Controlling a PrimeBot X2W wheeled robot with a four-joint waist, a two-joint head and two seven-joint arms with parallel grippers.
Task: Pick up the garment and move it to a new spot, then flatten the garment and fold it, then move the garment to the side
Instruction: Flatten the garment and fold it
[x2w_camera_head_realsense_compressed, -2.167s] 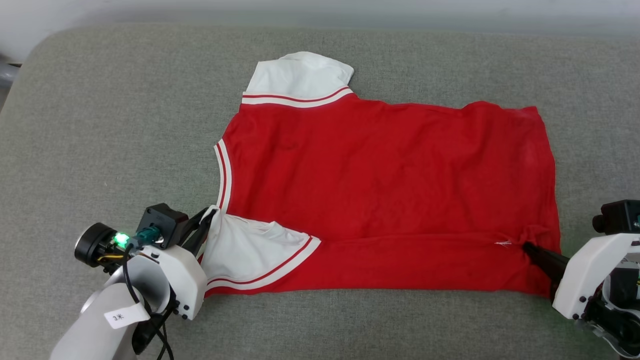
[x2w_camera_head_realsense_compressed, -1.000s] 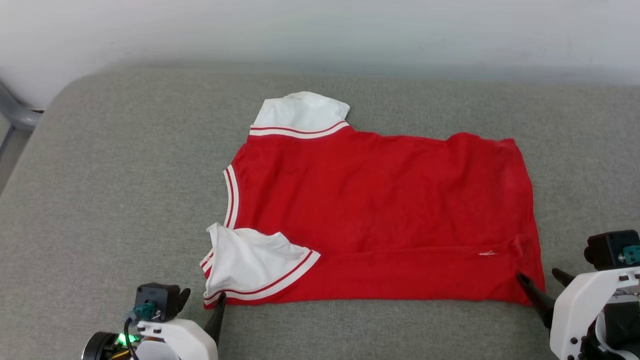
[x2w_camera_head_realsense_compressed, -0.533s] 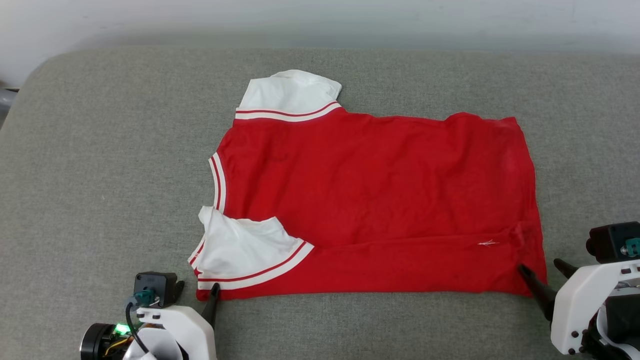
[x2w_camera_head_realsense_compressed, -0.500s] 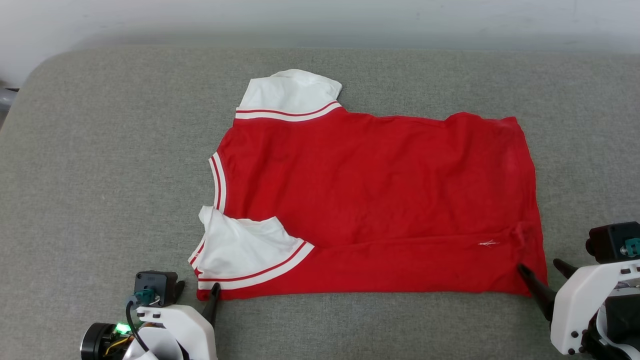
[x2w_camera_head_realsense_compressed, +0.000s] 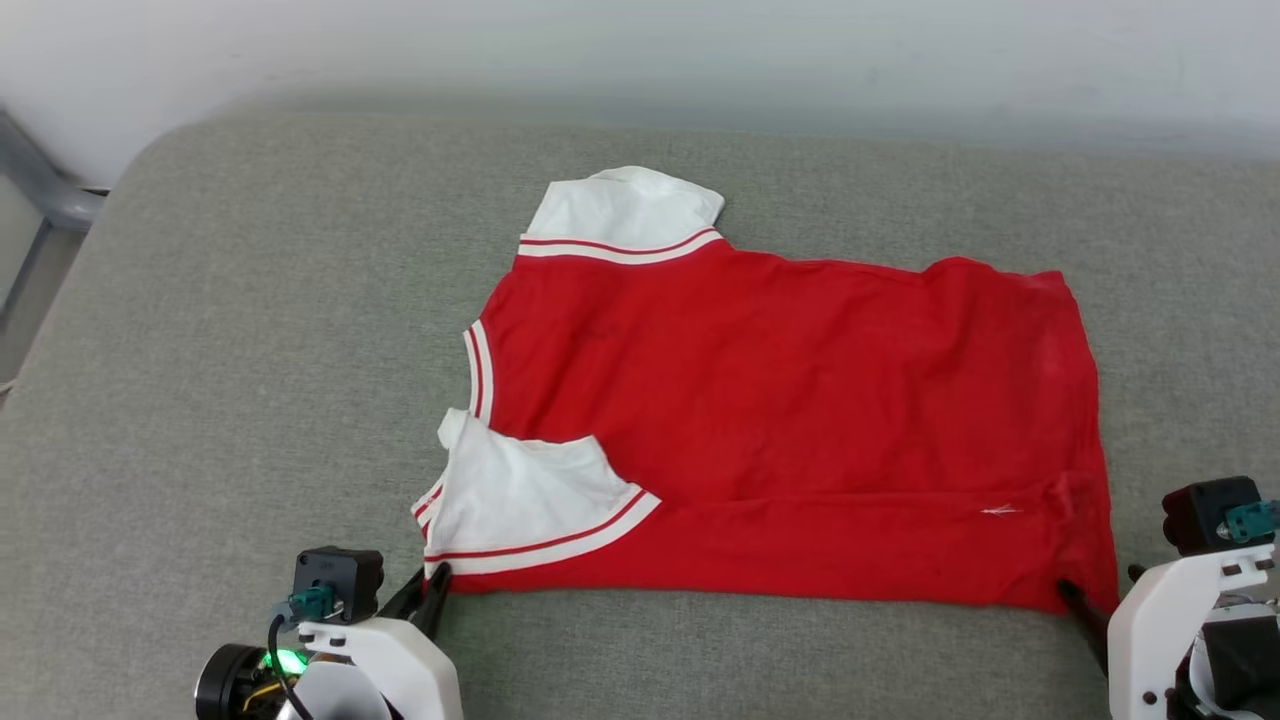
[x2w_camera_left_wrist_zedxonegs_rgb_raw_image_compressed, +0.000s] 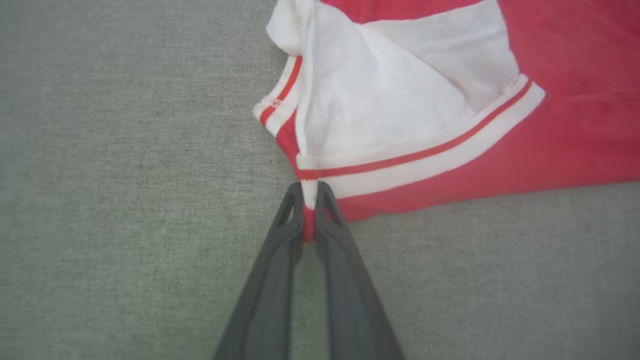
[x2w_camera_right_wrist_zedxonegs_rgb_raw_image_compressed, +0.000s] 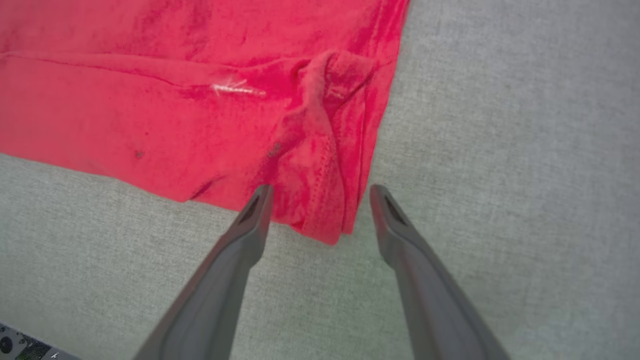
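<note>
You drew the left gripper back from the folded white sleeve to the near left corner of the garment. In the last half second you pinched its fingers together on the striped trim there, where before they stood apart. You pulled the right gripper back from the puckered fold to the near right corner. Your head camera also swung, so the cloth slid slightly right and lower in its picture.
</note>
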